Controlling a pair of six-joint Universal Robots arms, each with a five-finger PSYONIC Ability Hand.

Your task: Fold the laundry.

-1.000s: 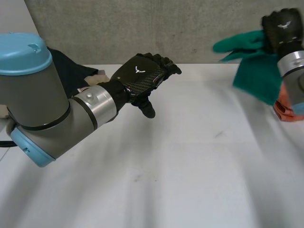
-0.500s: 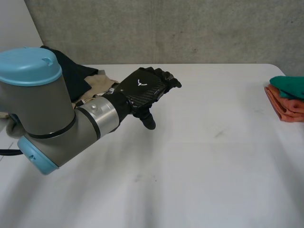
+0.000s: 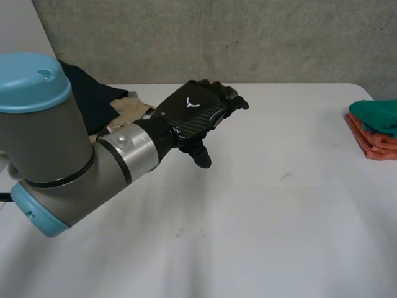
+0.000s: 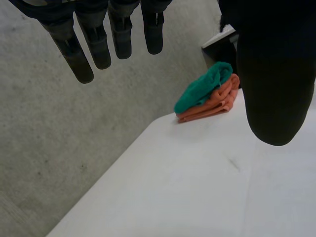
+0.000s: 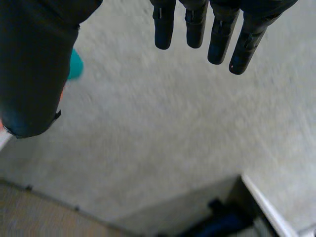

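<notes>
White table (image 3: 260, 236), grey concrete wall (image 3: 248, 37) behind. Folded green cloth (image 3: 377, 115) atop folded orange cloth (image 3: 372, 148) at far right table edge, long axis along that edge. Unfolded dark garment (image 3: 90, 93) and beige garment (image 3: 127, 112) heaped far left. Left hand (image 3: 192, 115) above table middle, back up, white emblem on back, fingers straight, holding nothing. Right hand (image 5: 29, 74) facing wall, fingers straight, apart from thumb, holding nothing.

Soft, even and fairly bright light lies on the white table (image 3: 279, 217). The grey wall (image 3: 248, 37) at 12 o'clock is duller. In the wrist views the left hand (image 4: 271, 74) and the right hand (image 5: 34, 64), close to the camera, look nearly black.
</notes>
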